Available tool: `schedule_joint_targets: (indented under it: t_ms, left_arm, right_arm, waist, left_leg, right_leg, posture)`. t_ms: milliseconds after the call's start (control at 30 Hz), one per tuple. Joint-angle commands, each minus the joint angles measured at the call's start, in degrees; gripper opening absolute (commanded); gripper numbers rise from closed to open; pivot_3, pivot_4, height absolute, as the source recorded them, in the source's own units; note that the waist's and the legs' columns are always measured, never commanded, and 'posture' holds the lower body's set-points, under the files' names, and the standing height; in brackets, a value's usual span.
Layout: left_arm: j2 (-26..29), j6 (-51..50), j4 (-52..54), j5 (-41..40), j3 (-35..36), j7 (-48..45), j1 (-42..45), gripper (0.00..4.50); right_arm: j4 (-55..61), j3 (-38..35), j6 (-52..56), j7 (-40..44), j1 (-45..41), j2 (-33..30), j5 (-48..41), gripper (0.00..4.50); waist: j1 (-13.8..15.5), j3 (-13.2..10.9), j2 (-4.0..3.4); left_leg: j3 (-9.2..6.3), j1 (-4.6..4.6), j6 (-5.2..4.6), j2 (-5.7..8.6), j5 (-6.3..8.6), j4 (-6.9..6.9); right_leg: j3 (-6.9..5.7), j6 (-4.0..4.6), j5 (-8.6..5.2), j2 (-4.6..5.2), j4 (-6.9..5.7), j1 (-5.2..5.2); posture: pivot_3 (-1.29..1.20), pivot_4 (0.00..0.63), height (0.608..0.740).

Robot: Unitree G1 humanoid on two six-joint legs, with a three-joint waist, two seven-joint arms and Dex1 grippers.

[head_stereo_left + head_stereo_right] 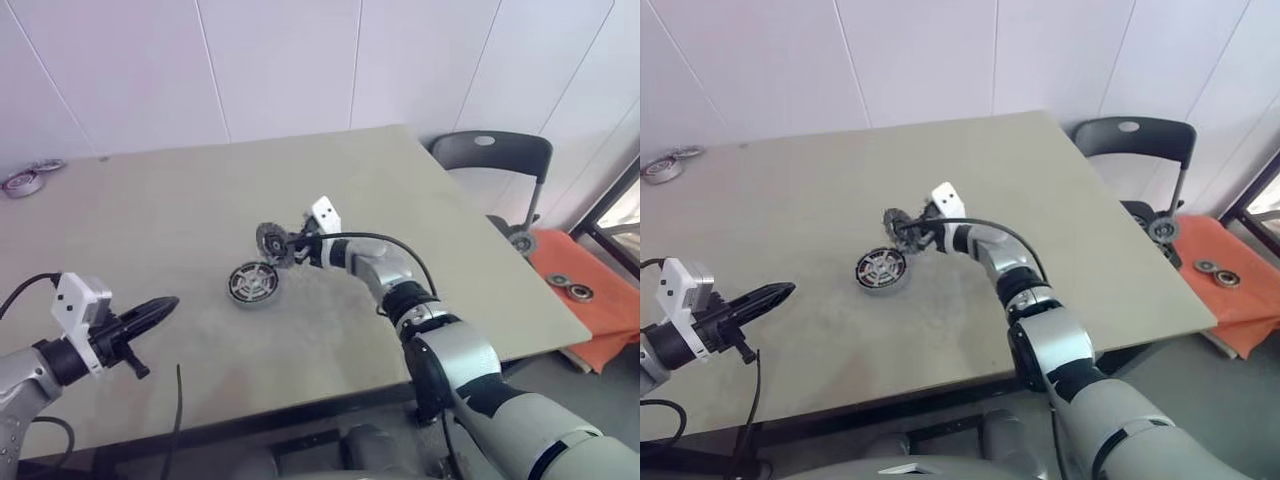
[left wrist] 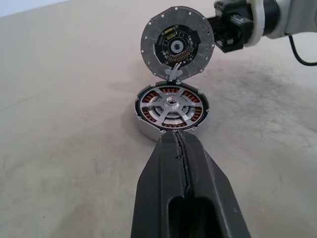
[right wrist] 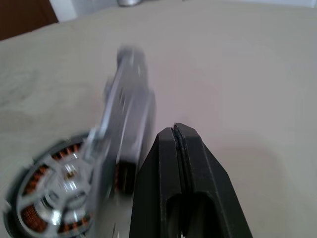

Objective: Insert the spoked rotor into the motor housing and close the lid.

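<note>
1. I see the motor housing (image 2: 171,110) lying flat on the worktop (image 1: 180,210), near the middle. The spoked rotor (image 2: 171,105) already sits inside it, silver spokes over the copper-red windings, so I judge the insertion done and only the lid left.

2. The lid (image 2: 177,41) stands nearly upright at the far edge of the housing, its inner face with a small circuit board turned toward my left wrist camera. It seems joined to the housing by a short tab or wires at the bottom; I cannot tell which.

3. My right gripper (image 1: 298,247) is just behind the lid, jaws pressed fully together and holding nothing. It looks to be touching or almost touching the back of the lid.

4. My left gripper (image 1: 160,306) hangs well apart from the housing, pointing at it, jaws closed and empty.

5. Handling, as I judge it: the housing is dense metal, stiff and fairly heavy for its size, so it should stay put under a light push. The lid is a thin rigid disc, light, and its circuit side looks fragile.

6. I would push on the lid's plain outer face near the top rim, tipping it down over the rotor, and keep clear of the board and the joint.
</note>
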State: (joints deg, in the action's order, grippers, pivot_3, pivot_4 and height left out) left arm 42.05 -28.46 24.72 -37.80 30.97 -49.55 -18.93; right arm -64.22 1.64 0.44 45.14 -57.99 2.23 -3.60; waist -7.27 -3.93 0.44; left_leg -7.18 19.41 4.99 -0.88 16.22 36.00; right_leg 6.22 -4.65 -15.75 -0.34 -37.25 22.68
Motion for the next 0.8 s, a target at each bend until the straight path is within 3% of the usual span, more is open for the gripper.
schedule_joint_targets:
  t_ms: [33, 800]
  left_arm:
    - [0.2, 0.6, 0.5, 0.1, 0.7, 0.2, 0.2, 0.0]
    - [-0.3, 0.6, 1.3, -0.3, 0.7, 1.3, 0.2, 0.0]
  right_arm:
    - [2.8, 1.0, -1.5, 0.9, -1.4, 1.5, 0.3, 0.02]
    - [7.4, 9.5, -5.4, 6.3, 2.1, 4.6, 5.2, 0.02]
  waist:
    - [-0.1, 0.0, 0.0]
    - [-0.1, 0.0, -0.03]
  left_leg:
    - [0.0, 0.0, 0.0, 0.0, 0.0, 0.0]
    - [0.0, 0.0, 0.0, 0.0, 0.0, -0.02]
  right_leg:
    - [0.0, 0.0, 0.0, 0.0, 0.0, 0.0]
    - [0.0, -0.01, 0.0, 0.0, -0.01, 0.03]
  posture:
    - [0.0, 0.0, 0.74]
    - [0.0, 0.0, 0.74]
